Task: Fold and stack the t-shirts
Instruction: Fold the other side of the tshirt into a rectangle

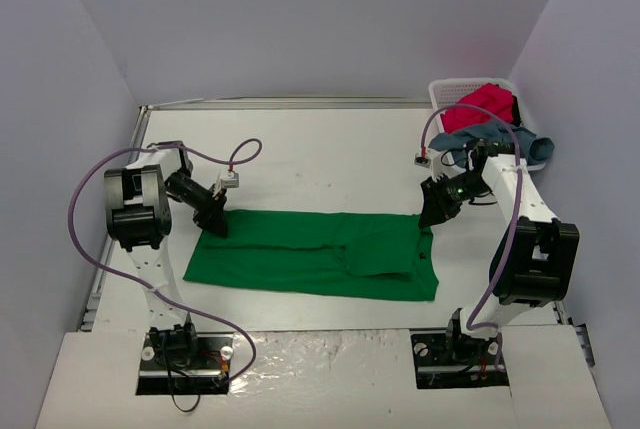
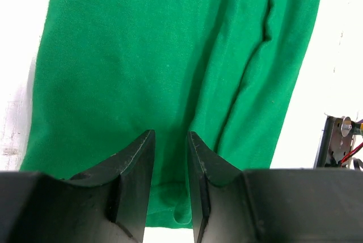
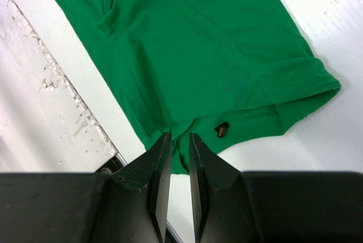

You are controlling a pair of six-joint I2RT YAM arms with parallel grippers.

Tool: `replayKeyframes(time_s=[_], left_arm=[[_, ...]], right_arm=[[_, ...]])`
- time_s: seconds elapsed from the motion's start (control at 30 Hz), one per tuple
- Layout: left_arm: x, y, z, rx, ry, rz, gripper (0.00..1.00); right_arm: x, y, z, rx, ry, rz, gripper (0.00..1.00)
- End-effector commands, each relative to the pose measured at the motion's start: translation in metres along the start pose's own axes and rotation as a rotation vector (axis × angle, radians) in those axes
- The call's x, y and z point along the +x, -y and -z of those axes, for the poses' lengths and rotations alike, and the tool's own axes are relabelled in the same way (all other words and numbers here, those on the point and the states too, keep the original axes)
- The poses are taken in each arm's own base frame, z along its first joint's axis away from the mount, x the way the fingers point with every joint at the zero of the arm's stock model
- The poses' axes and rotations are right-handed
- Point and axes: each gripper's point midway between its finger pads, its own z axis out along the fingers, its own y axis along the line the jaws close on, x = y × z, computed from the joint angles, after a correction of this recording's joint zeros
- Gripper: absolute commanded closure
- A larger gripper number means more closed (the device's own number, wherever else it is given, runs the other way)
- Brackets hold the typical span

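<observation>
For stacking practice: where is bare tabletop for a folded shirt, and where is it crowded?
Free: white tabletop between bright green cloth t-shirt and back wall. Crowded: right rear corner, white plastic lattice basket holding crimson shirt and grey-blue shirt.

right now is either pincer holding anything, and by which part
Cannot be told: left pincer straddles one far corner and right pincer hangs above the other far corner of the green t-shirt, which lies flat.
</observation>
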Motion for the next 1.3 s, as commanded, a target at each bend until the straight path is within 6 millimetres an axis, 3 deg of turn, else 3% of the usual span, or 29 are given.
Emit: replayKeyframes(time_s=[0.0, 1.0, 1.27], left_arm=[[-0.003, 0.066, 0.008, 0.191, -0.019, 0.158, 0.72], [0.012, 0.095, 0.002, 0.209, -0.040, 0.153, 0.74], [-0.004, 0.101, 0.014, 0.179, -0.015, 0.122, 0.75]], right_arm=[[0.009, -0.005, 0.001, -0.018, -0.024, -0.028, 0.85], [0.009, -0.004, -0.001, -0.017, -0.025, -0.031, 0.84], [0.009, -0.004, -0.002, -0.024, -0.027, -0.032, 0.84]])
